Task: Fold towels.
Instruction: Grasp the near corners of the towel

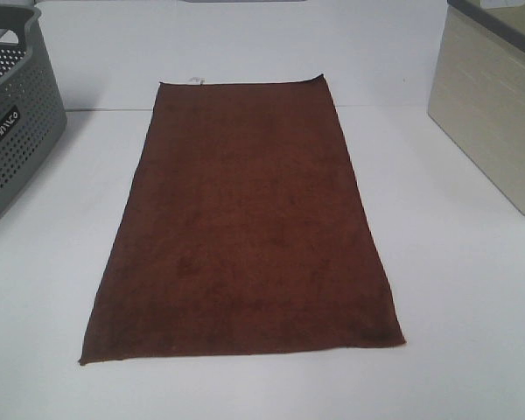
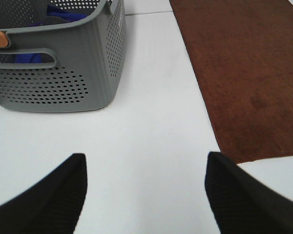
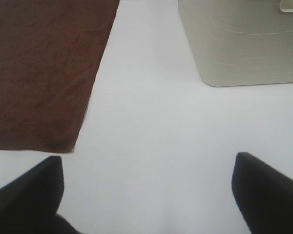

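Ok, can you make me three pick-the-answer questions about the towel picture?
1. In the high view, which side of the towel is the grey basket on? A left B right C on top
2. What colour is the towel? A blue B reddish-brown C yellow
3. How does the towel lie? A rolled up B folded in half C spread flat
Answers: 1 A, the basket stands at the left edge; 2 B, it is rust-brown all over; 3 C, all four corners lie open on the table.
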Robot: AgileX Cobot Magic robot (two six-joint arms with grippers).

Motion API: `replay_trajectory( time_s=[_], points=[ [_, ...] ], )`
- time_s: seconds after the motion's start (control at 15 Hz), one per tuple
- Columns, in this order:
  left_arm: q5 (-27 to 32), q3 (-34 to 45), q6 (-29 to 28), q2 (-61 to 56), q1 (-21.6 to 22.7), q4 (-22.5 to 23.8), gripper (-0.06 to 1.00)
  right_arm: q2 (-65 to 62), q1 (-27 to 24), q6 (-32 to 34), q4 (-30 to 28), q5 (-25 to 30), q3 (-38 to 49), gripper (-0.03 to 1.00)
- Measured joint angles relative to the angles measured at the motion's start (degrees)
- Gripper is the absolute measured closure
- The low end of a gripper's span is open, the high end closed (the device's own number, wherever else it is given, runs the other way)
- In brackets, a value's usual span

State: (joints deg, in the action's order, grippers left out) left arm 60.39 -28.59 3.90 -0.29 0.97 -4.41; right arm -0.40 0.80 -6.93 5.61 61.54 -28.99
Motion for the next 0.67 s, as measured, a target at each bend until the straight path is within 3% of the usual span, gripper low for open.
replay_trajectory(
  time_s=[0.67],
  points=[
    [0.00,0.00,0.00,0.00,0.00,0.00,0.29,0.00,0.00,0.00,0.00,0.00,0.00,0.09]
  ],
)
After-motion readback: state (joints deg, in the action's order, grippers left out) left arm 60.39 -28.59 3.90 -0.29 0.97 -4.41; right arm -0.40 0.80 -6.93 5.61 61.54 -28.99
